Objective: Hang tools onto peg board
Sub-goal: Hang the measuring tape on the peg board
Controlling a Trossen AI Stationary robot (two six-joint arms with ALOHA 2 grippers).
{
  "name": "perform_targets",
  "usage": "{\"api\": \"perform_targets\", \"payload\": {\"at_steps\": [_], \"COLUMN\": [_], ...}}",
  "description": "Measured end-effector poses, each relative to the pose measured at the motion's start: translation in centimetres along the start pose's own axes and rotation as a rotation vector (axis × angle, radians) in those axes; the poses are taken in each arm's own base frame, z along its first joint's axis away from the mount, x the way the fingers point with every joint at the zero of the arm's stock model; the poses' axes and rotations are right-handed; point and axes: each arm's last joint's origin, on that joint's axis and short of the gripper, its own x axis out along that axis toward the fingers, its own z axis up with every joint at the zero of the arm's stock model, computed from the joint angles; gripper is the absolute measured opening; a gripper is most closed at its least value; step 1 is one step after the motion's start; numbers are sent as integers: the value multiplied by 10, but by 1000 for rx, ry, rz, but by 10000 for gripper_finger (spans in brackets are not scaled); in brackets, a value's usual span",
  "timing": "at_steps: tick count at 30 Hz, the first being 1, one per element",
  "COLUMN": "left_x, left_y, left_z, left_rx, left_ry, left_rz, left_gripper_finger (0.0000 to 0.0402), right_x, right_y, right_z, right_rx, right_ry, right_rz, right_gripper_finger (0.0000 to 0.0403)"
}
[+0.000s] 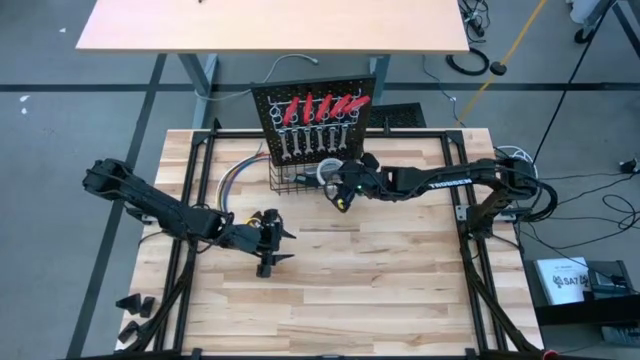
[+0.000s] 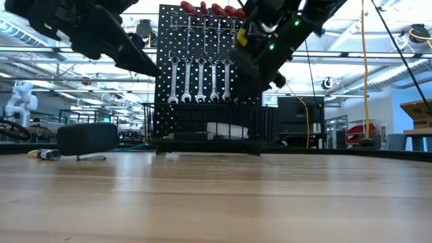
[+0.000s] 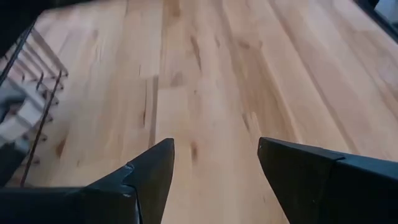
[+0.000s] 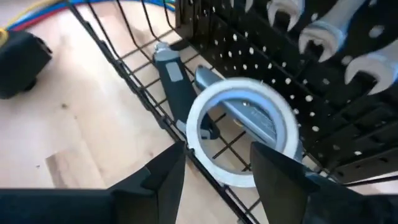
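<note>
The black peg board (image 1: 318, 118) stands at the table's far middle. Red-handled tools (image 1: 325, 103) and silver wrenches (image 2: 200, 79) hang on it. In the wire basket (image 4: 134, 74) at its base a white tape roll (image 4: 244, 132) lies tilted over a dark-handled knife (image 4: 176, 81) and a grey bar (image 4: 252, 121). My right gripper (image 4: 217, 171) is open just in front of the basket, and the roll's near rim shows between its fingers. My left gripper (image 3: 214, 165) is open over bare table, left of the table's middle (image 1: 272, 243). My right gripper's fingers stand on either side of the tape roll's near rim (image 4: 229, 179), slanting down from the table's right. I cannot tell whether either finger touches the roll. The roll rests in the basket.
A bundle of coloured wires (image 1: 235, 180) lies left of the basket, beside a black box (image 4: 18, 56). Black frame rails (image 1: 190, 200) run along the table's left and right sides. Bare wood (image 1: 380, 270) stretches across the near half.
</note>
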Motion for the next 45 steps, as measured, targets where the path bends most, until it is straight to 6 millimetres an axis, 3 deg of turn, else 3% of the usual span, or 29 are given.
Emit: {"api": "perform_targets", "payload": {"at_steps": [8,15,23,29,33,36,41,45], "left_x": [-41,-56,-63,-81,-94,-93,-84,-79], "left_y": [5,4,7,18,28,31,34,37], "left_z": [17,-15,-33,-38,-43,-47,-65,-79], "left_rx": [-225,-574,-538,-508,-604,-658,-677,-663], "left_ry": [266,569,694,664,614,615,629,599], "left_rz": [24,160,265,472,683,735,783,834], "left_gripper_finger": [240,240,240,240,239,229,178,109], "right_x": [-50,-74,-88,-69,-45,-22,16,36], "right_y": [22,59,90,105,123,141,150,150], "right_z": [-1,-25,-39,-56,-61,-65,-81,-85], "right_rx": [-63,-110,-190,-327,-397,-392,-418,-438], "right_ry": [-3,60,3,-27,-104,-229,-326,-301], "right_rz": [101,199,310,361,492,592,622,589], "right_gripper_finger": [171,171,171,171,165,129,15,9]}}
